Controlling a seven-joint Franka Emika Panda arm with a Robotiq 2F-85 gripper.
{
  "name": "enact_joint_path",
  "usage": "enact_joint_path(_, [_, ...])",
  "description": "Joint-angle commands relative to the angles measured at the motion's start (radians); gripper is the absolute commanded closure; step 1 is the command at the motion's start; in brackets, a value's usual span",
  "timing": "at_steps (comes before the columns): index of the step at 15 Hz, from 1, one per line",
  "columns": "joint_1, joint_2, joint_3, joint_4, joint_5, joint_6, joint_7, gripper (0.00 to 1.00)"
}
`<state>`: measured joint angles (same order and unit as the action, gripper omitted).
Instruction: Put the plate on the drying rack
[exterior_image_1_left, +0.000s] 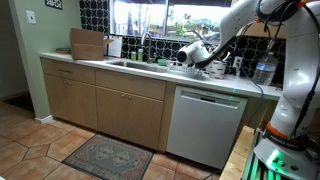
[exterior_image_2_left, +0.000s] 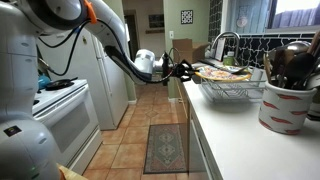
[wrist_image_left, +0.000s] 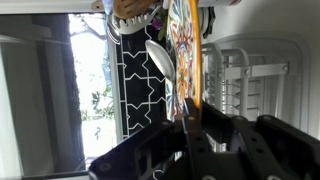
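Plainly the plate (exterior_image_2_left: 214, 72) is the thing to watch: a bright patterned disc lying nearly flat, level with the top rim of the drying rack (exterior_image_2_left: 236, 90) at the end nearest the arm. I cannot tell whether its underside touches the wires or hangs just clear of them. In the wrist view the plate (wrist_image_left: 183, 50) shows almost edge-on as a thin coloured band. It runs straight away from the claw, and the pale wires of the rack (wrist_image_left: 250, 80) lie on its one broad side.

The gripper (exterior_image_2_left: 183, 70) sits at the plate's near rim, and its dark fingers (wrist_image_left: 205, 128) appear pinched on that rim, one on each face. The plate therefore reaches out ahead of the claw over the rack, its flat face towards the wires rather than its edge.

My reading is that the carry is nearly done. What remains depends on that orientation: either lower the plate a little and let go, or turn the wrist so the rim drops between the wires.

Further along the counter (exterior_image_2_left: 230, 135), beyond the rack, stands a crock of utensils (exterior_image_2_left: 285, 105), well apart from the claw.
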<state>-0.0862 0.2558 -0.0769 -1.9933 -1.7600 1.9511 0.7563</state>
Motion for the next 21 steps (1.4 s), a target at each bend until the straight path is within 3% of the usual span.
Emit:
enact_joint_path(1, [-0.001,0.052,0.001,0.042,-0.045,-0.046,0.020,0.93])
enact_joint_path(21, [0.000,0.131,0.009,0.084,-0.052,-0.062,0.024,0.93])
